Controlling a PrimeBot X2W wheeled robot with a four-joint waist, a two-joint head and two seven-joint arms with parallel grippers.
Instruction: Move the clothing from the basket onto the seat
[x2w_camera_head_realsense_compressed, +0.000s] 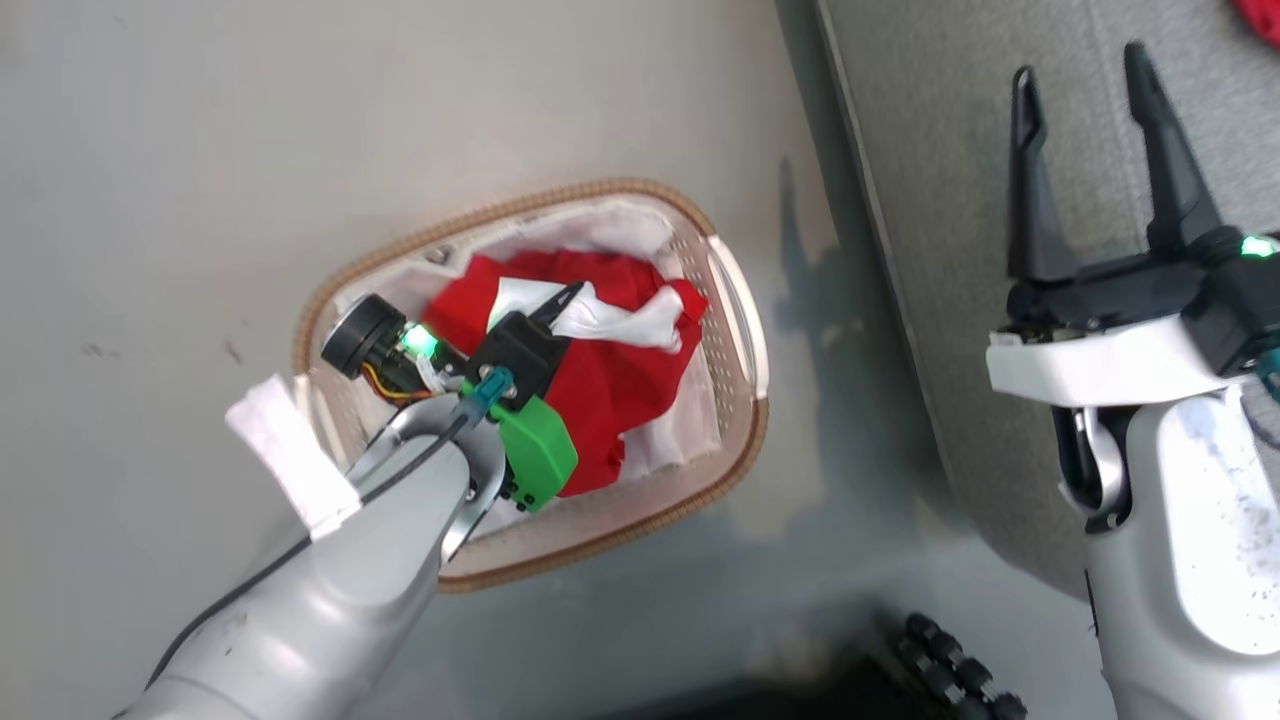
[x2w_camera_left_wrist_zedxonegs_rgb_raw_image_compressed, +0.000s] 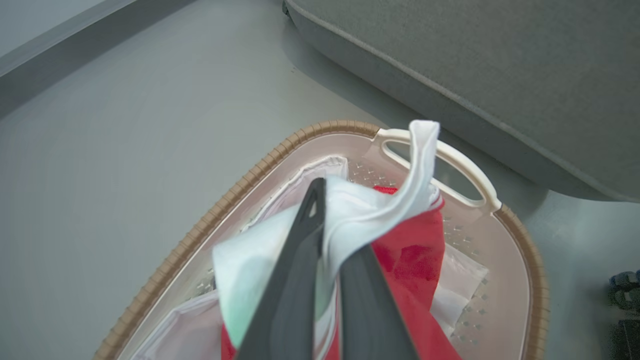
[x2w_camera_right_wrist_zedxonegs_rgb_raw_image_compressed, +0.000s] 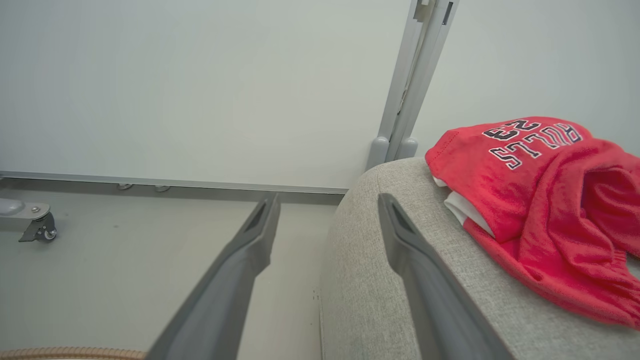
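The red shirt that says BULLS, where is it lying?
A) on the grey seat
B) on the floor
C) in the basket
A: the red shirt lies crumpled on top of the grey seat, as the right wrist view shows.

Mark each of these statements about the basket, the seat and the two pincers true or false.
1. The left pincer is shut on the red garment in the basket. True.
2. The right pincer holds the jersey. False: it is open and empty, and the jersey lies on the seat.
3. The basket stands on the seat. False: it stands on the floor beside the seat.
4. The jersey on the seat is printed with "BULLS 23". True.
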